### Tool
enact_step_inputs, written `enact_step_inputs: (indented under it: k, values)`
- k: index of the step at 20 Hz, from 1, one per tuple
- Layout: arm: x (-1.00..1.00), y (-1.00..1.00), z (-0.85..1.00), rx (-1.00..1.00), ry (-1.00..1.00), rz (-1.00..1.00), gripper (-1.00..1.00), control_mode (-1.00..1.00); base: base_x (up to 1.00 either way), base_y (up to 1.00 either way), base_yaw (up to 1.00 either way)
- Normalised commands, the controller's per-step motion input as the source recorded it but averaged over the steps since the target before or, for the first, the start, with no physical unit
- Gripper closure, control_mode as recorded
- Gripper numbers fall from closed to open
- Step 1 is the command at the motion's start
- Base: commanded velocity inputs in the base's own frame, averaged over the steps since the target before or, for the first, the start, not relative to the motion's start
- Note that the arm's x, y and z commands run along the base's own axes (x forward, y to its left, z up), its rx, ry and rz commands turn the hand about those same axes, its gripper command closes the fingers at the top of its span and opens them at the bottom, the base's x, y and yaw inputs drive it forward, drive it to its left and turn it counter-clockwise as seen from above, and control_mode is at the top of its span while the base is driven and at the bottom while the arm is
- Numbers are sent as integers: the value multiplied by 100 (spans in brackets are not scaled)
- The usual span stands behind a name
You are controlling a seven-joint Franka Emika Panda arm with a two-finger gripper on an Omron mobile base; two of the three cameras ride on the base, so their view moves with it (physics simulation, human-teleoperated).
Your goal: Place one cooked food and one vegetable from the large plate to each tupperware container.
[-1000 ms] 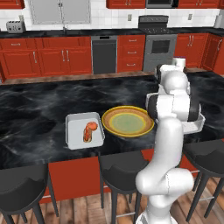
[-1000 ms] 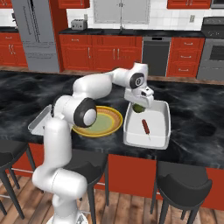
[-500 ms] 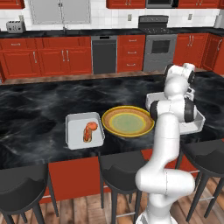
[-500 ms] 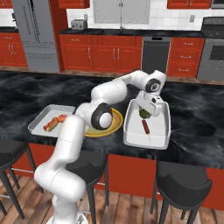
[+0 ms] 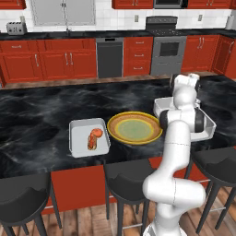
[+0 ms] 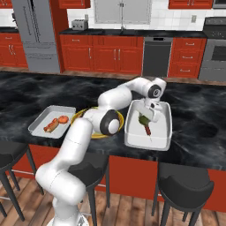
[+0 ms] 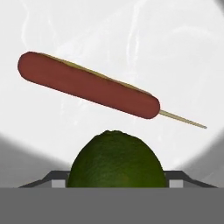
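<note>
The gripper (image 6: 147, 115) hangs low over the larger tupperware container (image 6: 164, 142) with a rounded green vegetable (image 7: 117, 159) seated between its fingers, the jaws spread wide about it; whether they press it or have just let go I cannot tell from these views; just beyond the vegetable a sausage on a stick (image 7: 89, 85) already lies on the container floor; the large plate (image 5: 134, 128) beside it looks bare, and the smaller tupperware container (image 5: 87, 137) past the plate holds its own orange and reddish pieces; so this reads as the last delivery, the vegetable joining the cooked food; what it calls for next, I judge, is a clean release and a straight lift clear of the rim.
</note>
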Motion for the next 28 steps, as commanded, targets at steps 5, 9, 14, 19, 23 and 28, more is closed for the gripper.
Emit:
enact_step_inputs:
  k: [5, 9, 14, 19, 23, 28]
  values:
    - [-8, 40, -29, -15, -11, 0, 100, -100, 0, 0, 0]
    - [0, 0, 0, 0, -4, 0, 100, -100, 0, 0, 0]
    - [0, 0, 0, 0, -6, 0, -100, -100, 0, 0, 0]
    - [0, -5, 0, 0, -5, 0, -100, -100, 0, 0, 0]
    - [8, -25, 0, 0, -6, 0, -100, -100, 0, 0, 0]
    - [-19, 0, 26, -4, 0, 0, -100, -100, 0, 0, 0]
